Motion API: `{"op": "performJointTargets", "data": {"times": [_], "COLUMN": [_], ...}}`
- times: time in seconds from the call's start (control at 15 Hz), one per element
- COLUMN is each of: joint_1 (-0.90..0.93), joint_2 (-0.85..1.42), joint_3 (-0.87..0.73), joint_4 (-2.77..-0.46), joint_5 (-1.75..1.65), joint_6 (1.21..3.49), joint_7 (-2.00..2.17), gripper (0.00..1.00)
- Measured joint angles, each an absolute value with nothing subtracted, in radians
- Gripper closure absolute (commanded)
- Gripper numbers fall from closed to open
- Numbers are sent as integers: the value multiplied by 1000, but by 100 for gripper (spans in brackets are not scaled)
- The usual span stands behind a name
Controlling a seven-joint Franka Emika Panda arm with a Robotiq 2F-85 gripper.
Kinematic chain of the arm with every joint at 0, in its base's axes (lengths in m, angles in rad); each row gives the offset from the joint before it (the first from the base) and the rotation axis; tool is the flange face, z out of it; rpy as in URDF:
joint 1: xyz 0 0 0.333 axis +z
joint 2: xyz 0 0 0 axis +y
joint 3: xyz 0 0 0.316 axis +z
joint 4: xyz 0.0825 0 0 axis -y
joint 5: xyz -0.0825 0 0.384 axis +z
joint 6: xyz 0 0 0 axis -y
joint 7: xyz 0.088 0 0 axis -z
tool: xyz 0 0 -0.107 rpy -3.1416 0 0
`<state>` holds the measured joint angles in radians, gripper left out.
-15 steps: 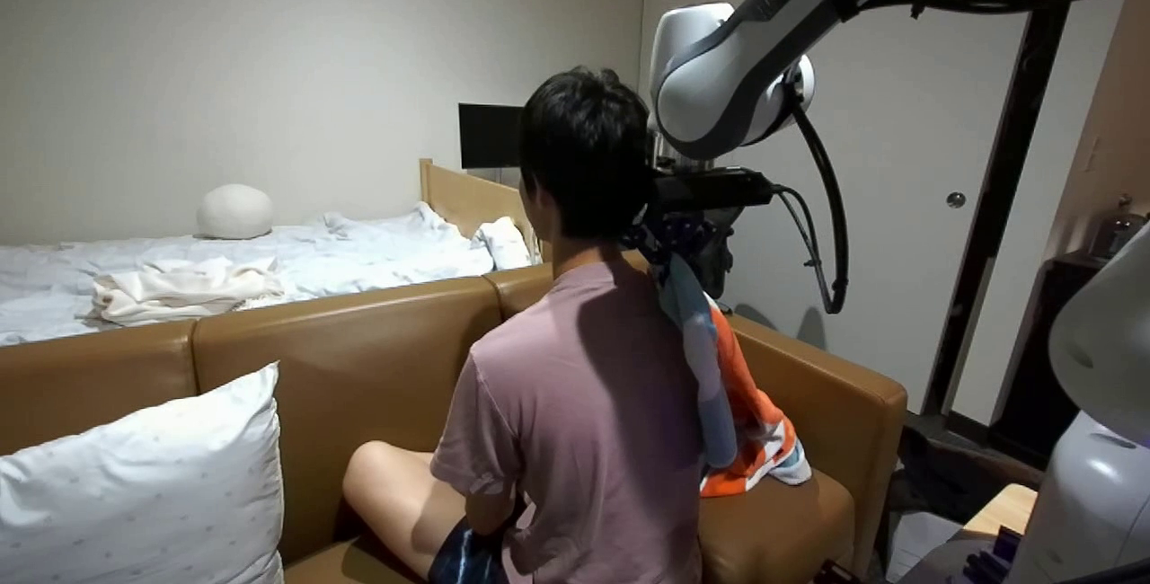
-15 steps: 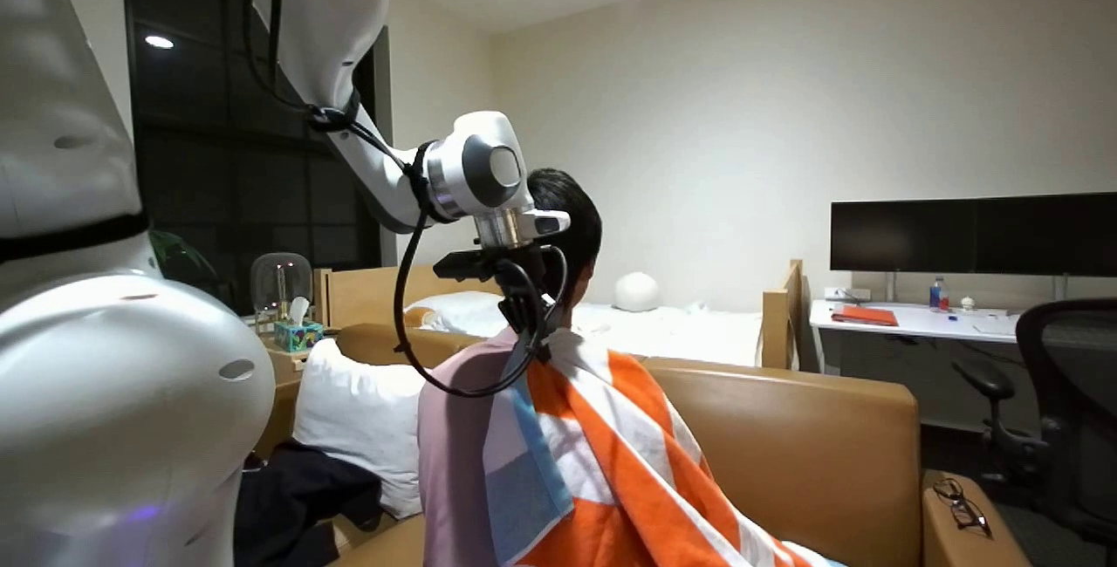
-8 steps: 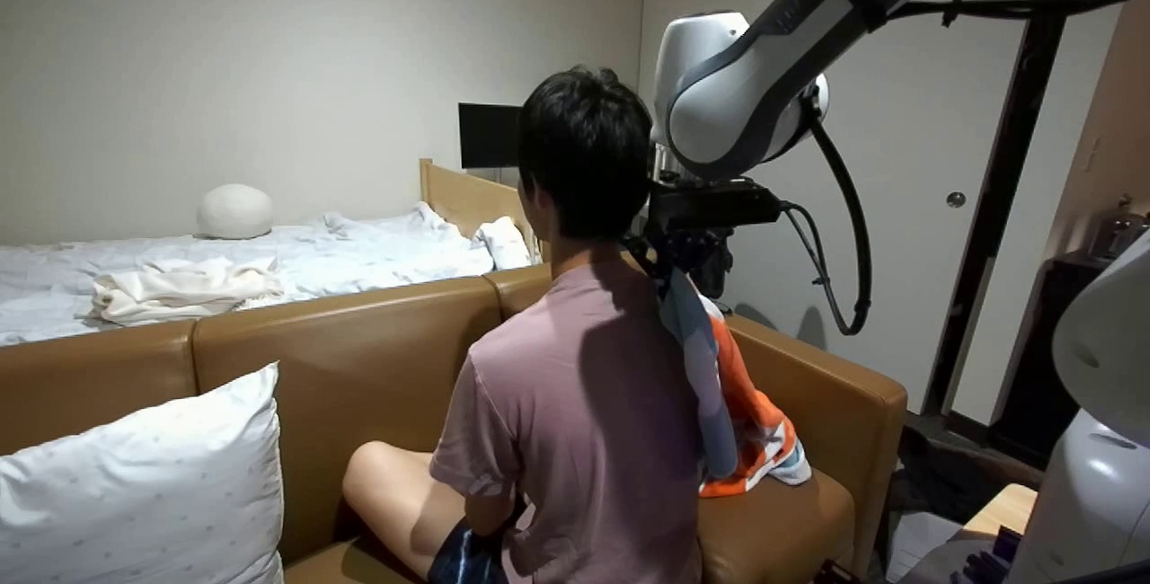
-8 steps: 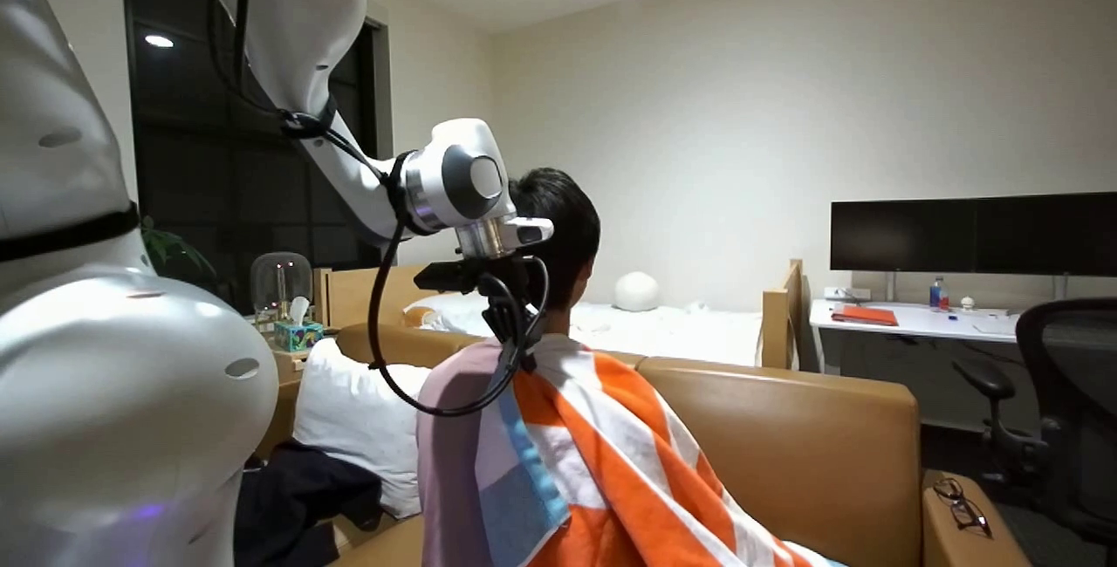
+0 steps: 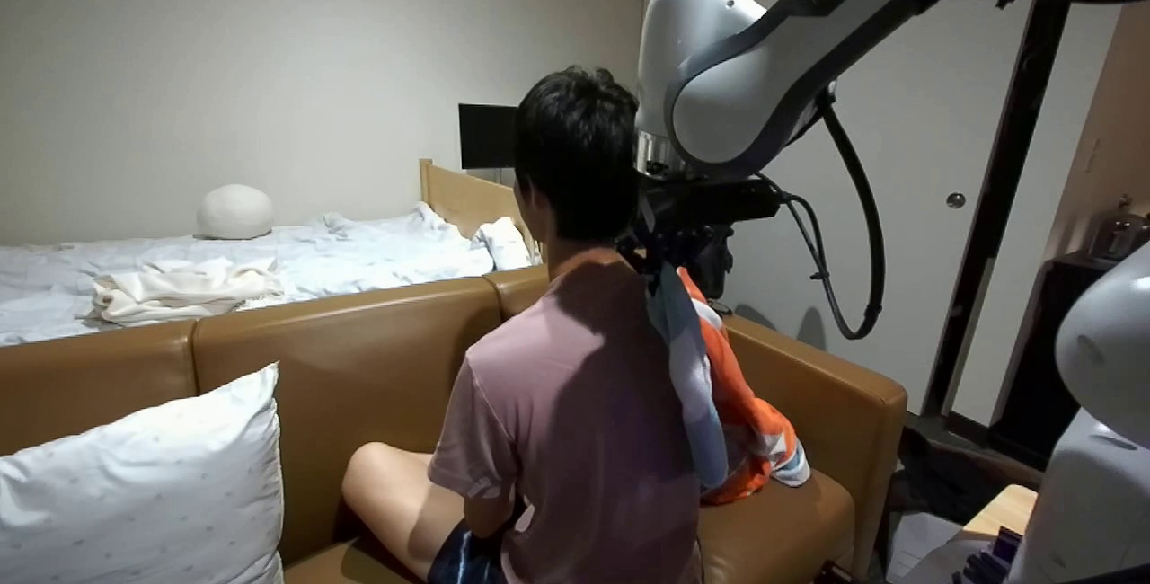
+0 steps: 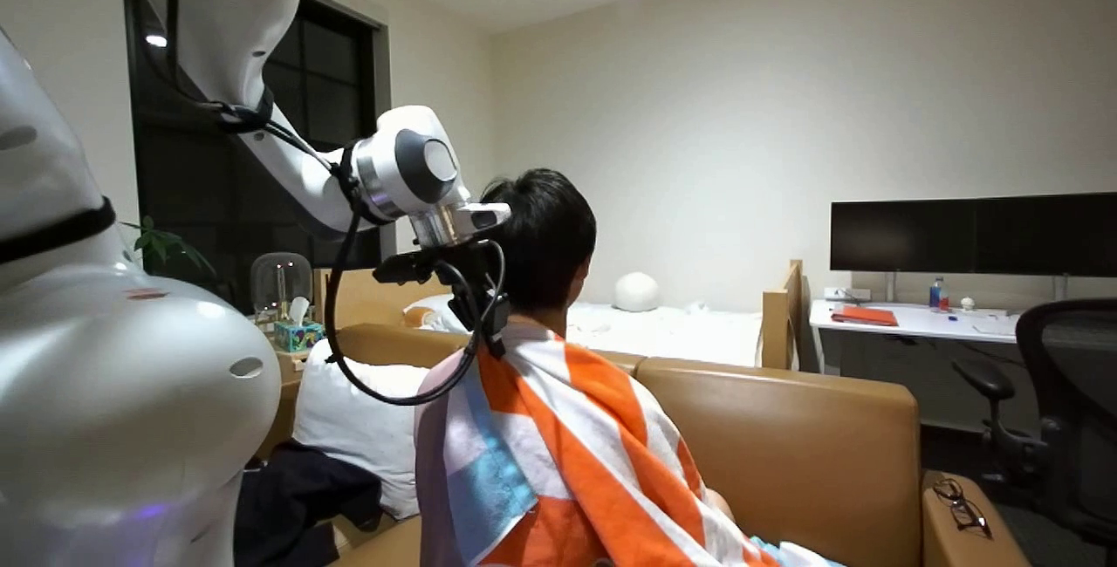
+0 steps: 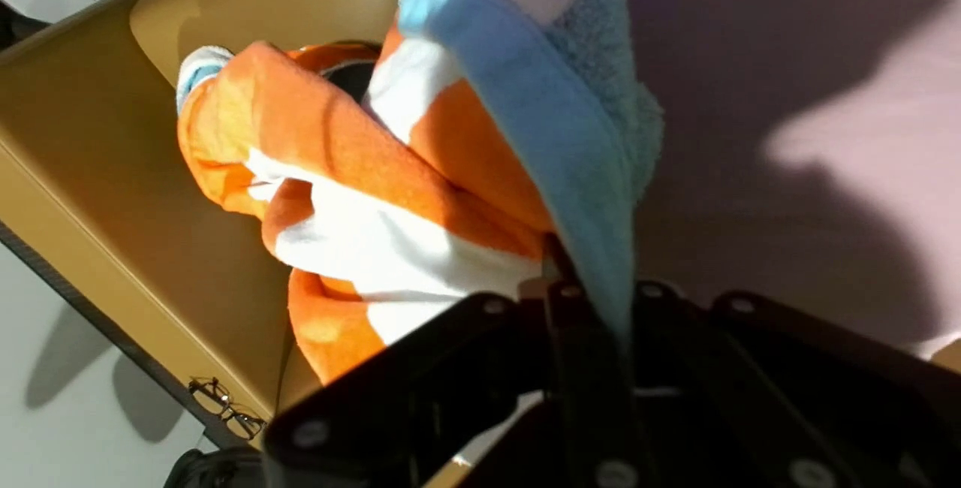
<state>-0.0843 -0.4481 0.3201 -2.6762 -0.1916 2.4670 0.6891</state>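
Striped towel (image 6: 602,445), cut off below in an exterior view, blue edge pinched in the closed end effector (image 7: 610,294)

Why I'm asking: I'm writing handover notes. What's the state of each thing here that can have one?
Towel: gripped at its edge, lower end on the sofa
Jaws: shut on the towel
Person: seated
Monitors: screens dark
Tissue box: tissue poking out
Glasses: lying on the armrest; whether folded, unclear
Cream throw: crumpled
Pillow: propped at a tilt
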Motion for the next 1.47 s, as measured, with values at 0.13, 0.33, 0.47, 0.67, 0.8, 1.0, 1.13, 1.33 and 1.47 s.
{"op": "performJointTargets", "data": {"times": [0.13,0.33,0.47,0.67,0.8,1.0,1.13,1.33,1.47], "joint_1": [-69,-40,-18,8,16,18,24,35,36], "joint_2": [-471,-489,-501,-511,-494,-416,-354,-300,-295], "joint_3": [357,399,412,425,433,444,440,431,430], "joint_4": [-2671,-2641,-2601,-2519,-2460,-2377,-2332,-2296,-2292], "joint_5": [-192,-196,-200,-224,-240,-253,-249,-249,-249], "joint_6": [2426,2350,2276,2162,2115,2102,2102,2101,2100], "joint_7": [721,752,756,756,756,756,756,756,756], "gripper": [98,98,98,98,98,98,93,93,93]}}
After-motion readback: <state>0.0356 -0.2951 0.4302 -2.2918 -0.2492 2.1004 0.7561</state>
